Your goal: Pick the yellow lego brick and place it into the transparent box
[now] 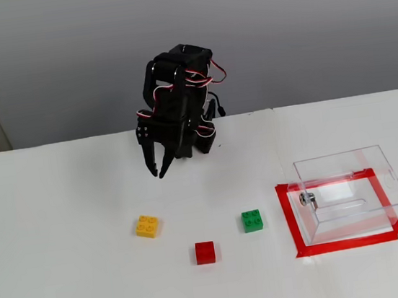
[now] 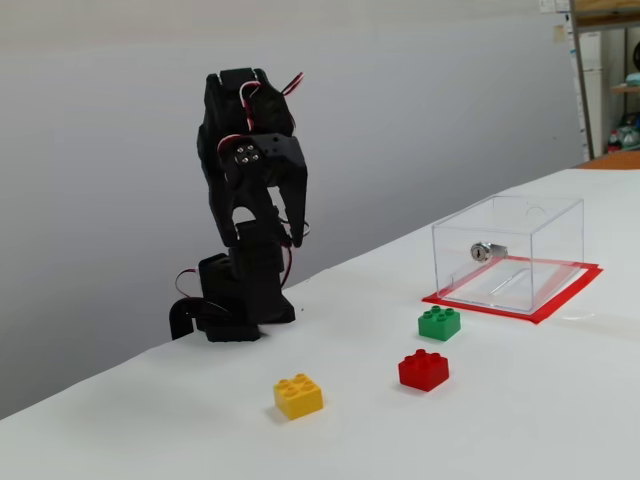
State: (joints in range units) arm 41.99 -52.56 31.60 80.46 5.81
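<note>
The black arm is folded up near the back of the white table (image 1: 70, 281), its gripper (image 1: 156, 170) hanging in the upper middle of a fixed view with the fingertips pointing down, clear of the surface and holding nothing; the two fingers sit a narrow way apart there, and in another fixed view the gripper (image 2: 268, 228) shows its prongs spread on either side of an empty gap. The yellow lego brick (image 1: 147, 226) lies flat, studs up, left of centre in the lower half of the frame — well below and slightly left of the fingertips, touching no other brick. To its right, lower in the frame, is the red brick (image 1: 205, 252), and further right the green brick (image 1: 251, 220), each apart from the others. The transparent box (image 1: 349, 192) stands at the right edge on a rectangle of red tape (image 1: 289, 218), a small metal knob (image 1: 307, 199) on its left wall — the green brick is near it, the yellow one well apart.
</note>
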